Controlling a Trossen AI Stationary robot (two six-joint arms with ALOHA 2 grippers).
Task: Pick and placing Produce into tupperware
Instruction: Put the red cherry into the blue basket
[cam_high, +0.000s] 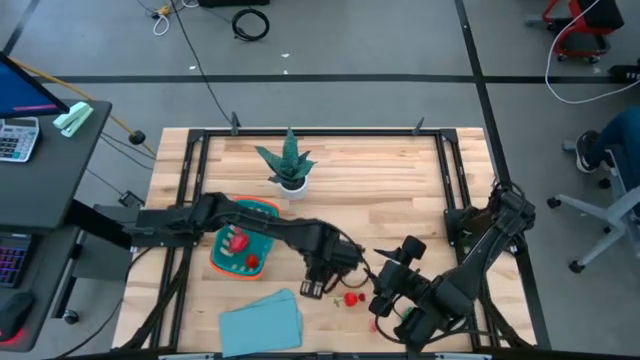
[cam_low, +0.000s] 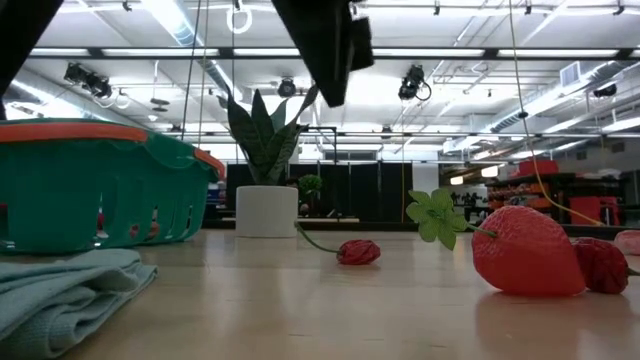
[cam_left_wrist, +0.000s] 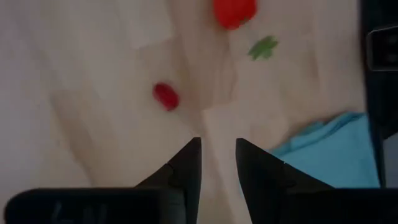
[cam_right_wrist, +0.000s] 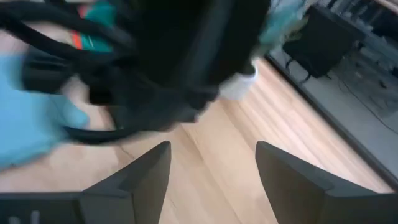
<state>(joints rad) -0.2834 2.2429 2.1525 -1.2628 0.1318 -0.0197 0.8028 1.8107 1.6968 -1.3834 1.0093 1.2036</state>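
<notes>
- Produce is split between two spots: some red pieces (cam_high: 238, 241) lie inside the tupperware (cam_high: 262, 213), and others lie loose on the bench (cam_high: 400, 180) toward its front edge.
- Left gripper (cam_high: 312, 288) hangs over the bench just to the right of the tupperware, fingers (cam_left_wrist: 186, 165) a narrow gap apart with nothing between them; in the left wrist view only bare wood shows in the gap.
- From that wrist view, a small red piece (cam_left_wrist: 165, 96) lies just ahead of the fingertips, with a larger red piece (cam_left_wrist: 234, 10) and a green leaf sprig (cam_left_wrist: 263, 48) farther on; none touches the gripper.
- In the high view, loose red pieces (cam_high: 352, 298) sit on the bench between the two grippers.
- Right gripper (cam_high: 385, 303) is raised well above the bench near the front edge, just beside those pieces, its fingers (cam_right_wrist: 144, 174) spread wide and empty, pointing at the left arm.
- At bench level, a strawberry (cam_low: 527, 250) with a green leaf (cam_low: 437, 215) lies near the camera, a darker red piece (cam_low: 603, 265) touching it, and a small red piece on a stem (cam_low: 358, 252) farther back.
- A light-blue cloth (cam_high: 262, 322) lies at the front, near the left gripper, and a potted plant (cam_high: 289, 163) stands behind the tupperware.
</notes>
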